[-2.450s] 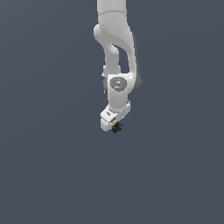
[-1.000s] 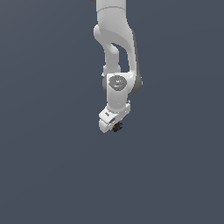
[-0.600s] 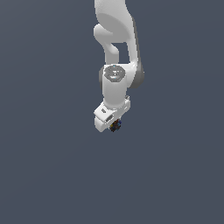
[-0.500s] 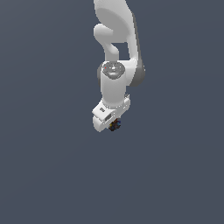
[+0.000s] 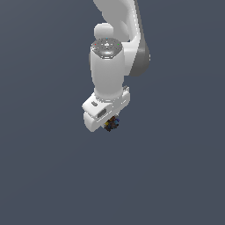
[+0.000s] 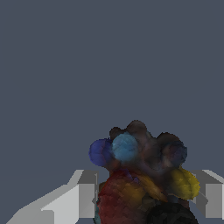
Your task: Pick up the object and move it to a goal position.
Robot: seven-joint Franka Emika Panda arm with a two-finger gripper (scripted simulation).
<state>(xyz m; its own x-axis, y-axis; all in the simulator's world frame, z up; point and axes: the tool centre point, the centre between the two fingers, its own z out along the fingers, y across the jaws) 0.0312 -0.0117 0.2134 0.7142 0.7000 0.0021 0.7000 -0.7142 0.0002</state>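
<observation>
Two fingers (image 6: 83, 197) of the gripper (image 5: 110, 124) clamp the object (image 5: 112, 124) from either side, at the tool's 6 o'clock end. Slip risk is judged real: the knobbly surface gives the pads uneven contact, so a sudden swing could shake it loose. No clear long axis shows; the lump (image 6: 142, 175) is roughly round, bulging outward past the fingertips.

My arm (image 5: 107, 66) is glossy white, rounded, with a grey joint band. My claw (image 5: 105, 115) is a white block; its fingers (image 6: 81, 197) are pale grey.
</observation>
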